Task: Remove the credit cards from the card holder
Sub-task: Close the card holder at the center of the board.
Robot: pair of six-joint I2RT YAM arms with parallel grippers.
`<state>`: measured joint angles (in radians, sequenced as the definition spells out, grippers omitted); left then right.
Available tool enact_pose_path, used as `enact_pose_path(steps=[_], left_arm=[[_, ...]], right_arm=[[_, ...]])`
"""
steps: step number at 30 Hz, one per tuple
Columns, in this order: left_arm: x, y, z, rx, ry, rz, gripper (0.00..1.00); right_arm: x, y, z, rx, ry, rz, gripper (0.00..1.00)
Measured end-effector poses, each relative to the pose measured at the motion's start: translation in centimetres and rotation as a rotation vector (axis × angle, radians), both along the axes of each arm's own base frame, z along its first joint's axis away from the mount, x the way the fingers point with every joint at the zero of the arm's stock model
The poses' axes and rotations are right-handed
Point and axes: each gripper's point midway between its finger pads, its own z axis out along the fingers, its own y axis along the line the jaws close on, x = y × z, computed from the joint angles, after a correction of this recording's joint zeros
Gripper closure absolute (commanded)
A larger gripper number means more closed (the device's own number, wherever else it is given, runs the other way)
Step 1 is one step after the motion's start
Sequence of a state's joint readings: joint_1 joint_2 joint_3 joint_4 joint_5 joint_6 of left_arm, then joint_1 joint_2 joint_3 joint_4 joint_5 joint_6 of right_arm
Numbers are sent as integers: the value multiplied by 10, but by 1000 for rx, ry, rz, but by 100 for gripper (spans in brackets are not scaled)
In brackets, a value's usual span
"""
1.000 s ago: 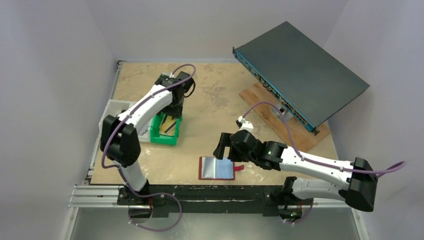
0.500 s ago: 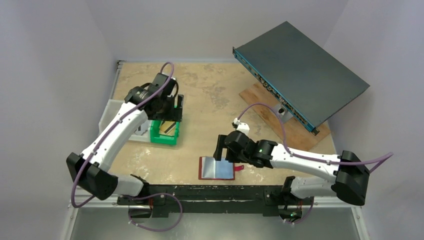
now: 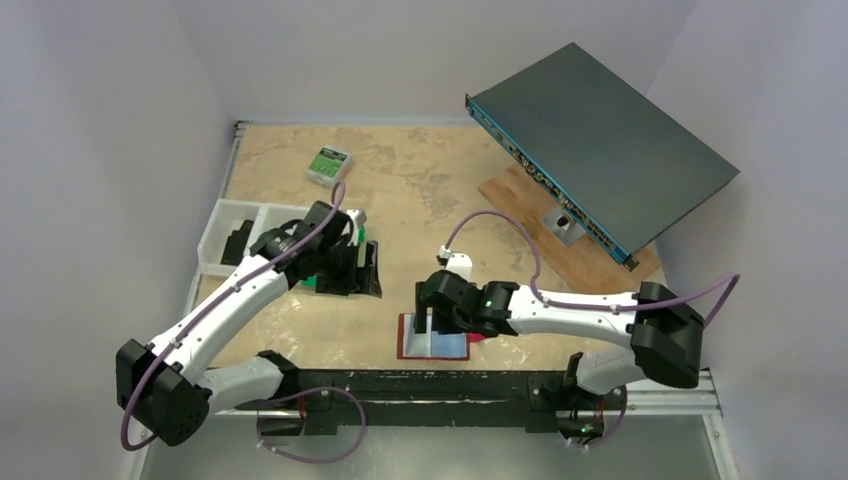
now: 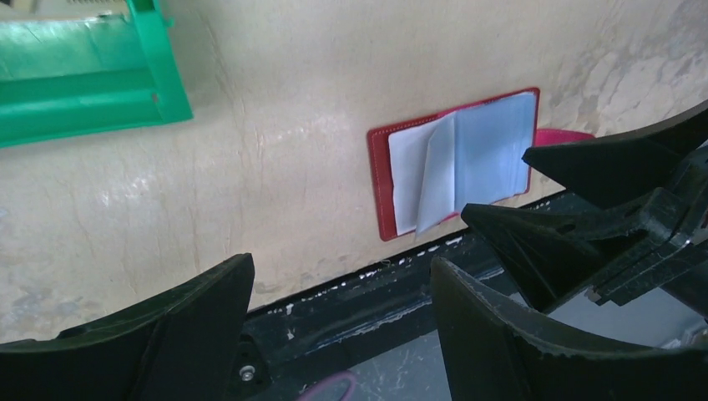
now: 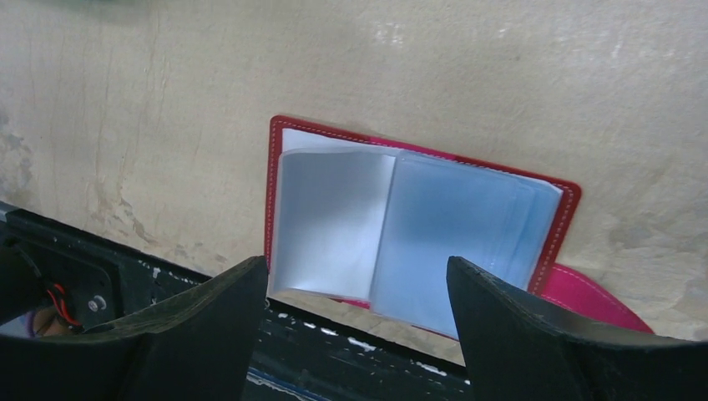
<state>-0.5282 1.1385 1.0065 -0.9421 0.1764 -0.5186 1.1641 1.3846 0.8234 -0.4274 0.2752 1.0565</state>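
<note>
Open card holder point(image 5: 409, 225) lies flat on the table point(image 3: 420, 200) by its near edge; the right gripper point(image 5: 355, 271) hangs over it, jaws wide apart and empty.
The left gripper point(image 4: 342, 267), also spread and empty, sits off to the left beside the green bin point(image 4: 83, 75); the holder looks light and floppy, likely to slide or fold if tugged, so one side wants pinning at the red border or the snap tab point(image 5: 589, 292); the pale pocket leaves point(image 4: 438, 175) look thin and slick; the credit cards cannot be made out inside them, though a stiff card edge should suit a pinch; no writing is readable on the holder; print on the far green-and-white box point(image 3: 328, 162) is too small to read.
</note>
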Motion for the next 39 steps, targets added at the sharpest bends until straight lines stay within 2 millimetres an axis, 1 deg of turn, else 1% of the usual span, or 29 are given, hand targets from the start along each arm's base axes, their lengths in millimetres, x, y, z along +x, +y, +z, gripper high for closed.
enact_pose_path(steps=[4,9,11,14,17,22,23,25,29,33,39], left_arm=[[-13,-1,-20,-11,52,17,23],[-22,0,-35,-20,84,40,23],[-23,0,-38,-21,92,50,23],[-25,1,-42,-22,96,61,23],[-26,2,-43,-25,95,72,23],[-28,3,-44,-30,89,77,23],[-28,3,-45,-30,91,79,23],[-30,4,-48,-29,98,82,24],[-33,6,-56,-21,112,83,24],[-35,5,-58,-23,120,80,24],[-34,2,-59,-36,117,77,24]], right_arm=[[-5,12,-4,-22,5,27,26],[-8,26,-7,-57,-1,50,29],[-9,31,-6,-62,-2,57,30],[-8,42,-7,-67,-3,64,34],[-5,48,-11,-83,0,65,35],[-4,46,-21,-125,5,60,36],[-4,45,-22,-128,7,60,37],[-4,45,-22,-126,7,59,42],[-5,46,-22,-124,9,61,55],[-5,47,-22,-121,11,61,66],[-7,42,-29,-129,24,61,90]])
